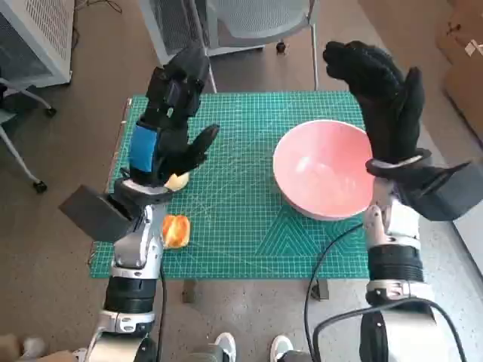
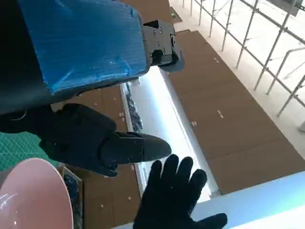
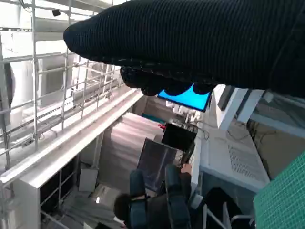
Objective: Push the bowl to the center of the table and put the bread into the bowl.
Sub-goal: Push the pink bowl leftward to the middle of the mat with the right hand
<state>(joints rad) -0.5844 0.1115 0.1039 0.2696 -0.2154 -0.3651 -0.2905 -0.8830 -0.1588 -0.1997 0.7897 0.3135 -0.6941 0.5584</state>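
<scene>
The pink bowl [image 1: 324,170] stands on the right half of the green mat [image 1: 234,219]; its rim also shows in the left wrist view [image 2: 28,195]. An orange-brown bread piece [image 1: 176,231] lies near the mat's front left edge. A paler piece [image 1: 178,181] shows just under my left hand [image 1: 170,124]. That hand is raised over the mat's left side, fingers apart, holding nothing [image 2: 95,143]. My gloved right hand [image 1: 385,98] is lifted beside the bowl's far right rim, fingers spread and empty. The glove also shows in both wrist views [image 2: 171,195] [image 3: 214,43].
The table's left edge [image 1: 113,173] is close to the bread. A grey chair [image 1: 249,23] stands beyond the far edge and a white rack [image 1: 38,38] at the far left. Shoes [image 1: 253,348] show at the near edge. A cable [image 1: 332,249] hangs by my right forearm.
</scene>
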